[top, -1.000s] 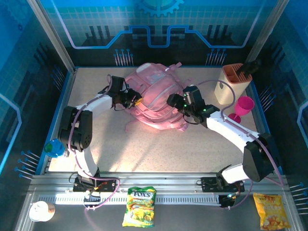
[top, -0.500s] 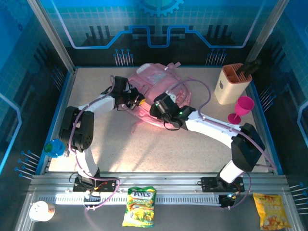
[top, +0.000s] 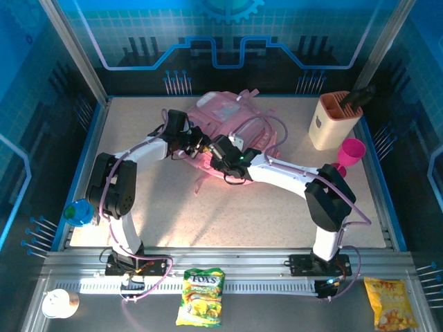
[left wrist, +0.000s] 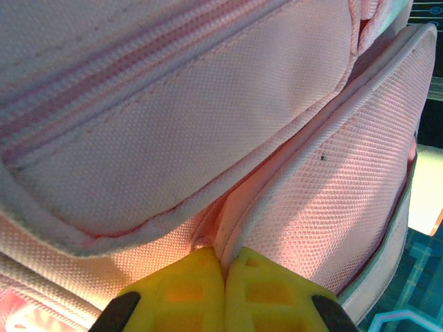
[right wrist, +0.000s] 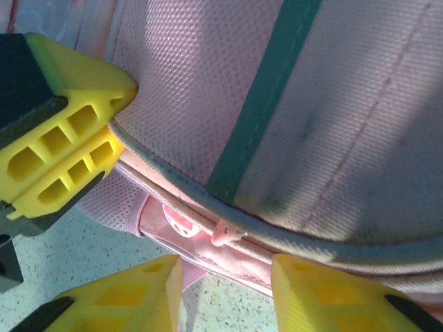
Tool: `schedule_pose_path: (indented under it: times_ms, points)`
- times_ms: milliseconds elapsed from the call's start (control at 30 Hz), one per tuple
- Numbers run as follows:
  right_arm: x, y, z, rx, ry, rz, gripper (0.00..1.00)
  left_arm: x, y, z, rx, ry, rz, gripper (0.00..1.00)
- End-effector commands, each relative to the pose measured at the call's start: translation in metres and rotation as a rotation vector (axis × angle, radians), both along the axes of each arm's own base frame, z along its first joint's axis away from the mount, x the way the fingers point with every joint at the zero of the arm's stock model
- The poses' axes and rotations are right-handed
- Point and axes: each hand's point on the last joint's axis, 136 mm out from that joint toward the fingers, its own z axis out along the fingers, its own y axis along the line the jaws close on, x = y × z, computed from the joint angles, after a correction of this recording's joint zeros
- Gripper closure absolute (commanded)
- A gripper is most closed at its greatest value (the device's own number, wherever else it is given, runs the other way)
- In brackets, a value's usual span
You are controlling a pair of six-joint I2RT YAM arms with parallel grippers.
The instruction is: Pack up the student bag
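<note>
Top external view: the backpack [top: 239,117] lies on the bench [top: 242,214], toward the far side and near the middle. Both of my arms meet at its near left edge.

**State**
- Left wrist view: my left gripper [left wrist: 223,266] is fully closed, pinching a thin fold of pink fabric at the seam of the backpack. Only the fingertips have hold of it.
- Right wrist view: my right gripper [right wrist: 226,271] stands at a moderate gap and holds nothing. The zipper pull [right wrist: 221,233] sits just ahead of the gap, under the grey trim [right wrist: 173,188]. My left gripper is just beside it, up and to the left.

**Hazards, as I judge them**
1. Missed pull. The zipper pull is small and lies flat against the fabric. If I close slightly off line, I would likely catch the trim or mesh instead, and the zip would not run.
2. Lost anchor. The left pinch is shallow, so a firm tug along the zip could draw the fold out of it. The soft backpack would then slide across the bench.
3. Contact. The two grippers are very near each other, so a sideways correction by either risks finger-to-finger collision.
4. Bunching. Slack fabric may gather ahead of the slider and jam it.
</note>
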Motion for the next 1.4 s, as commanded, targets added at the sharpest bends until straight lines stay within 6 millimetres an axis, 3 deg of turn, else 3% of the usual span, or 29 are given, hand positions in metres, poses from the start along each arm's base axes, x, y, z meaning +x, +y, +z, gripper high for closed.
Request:
schedule_pose_path:
  times_ms: [0, 400, 667, 1033, 1133, 1233, 1367]
  points:
    - [0.011, -0.005, -0.003, -0.005, -0.006, -0.076, 0.63, -0.004, -0.017, 0.035, -0.062, -0.072, -0.056, 1.00]
    - [0.032, -0.017, -0.008, 0.000, -0.024, -0.180, 0.69, -0.006, -0.018, 0.034, -0.063, -0.060, -0.061, 1.00]
    - [0.030, -0.035, -0.009, -0.068, -0.038, -0.189, 0.89, -0.005, -0.015, 0.033, -0.045, -0.063, -0.057, 1.00]
    - [0.001, -0.105, 0.003, -0.286, -0.145, -0.139, 0.91, -0.002, -0.006, 0.030, -0.019, -0.061, -0.048, 1.00]
    - [0.000, -0.116, 0.004, -0.314, -0.153, -0.115, 0.90, -0.002, -0.005, 0.029, -0.014, -0.062, -0.050, 1.00]
    - [0.008, -0.110, 0.002, -0.297, -0.151, -0.011, 0.87, -0.002, -0.005, 0.030, -0.013, -0.063, -0.051, 1.00]
    - [0.018, -0.085, 0.007, -0.306, -0.213, 0.222, 0.83, -0.001, -0.005, 0.033, -0.016, -0.067, -0.055, 1.00]
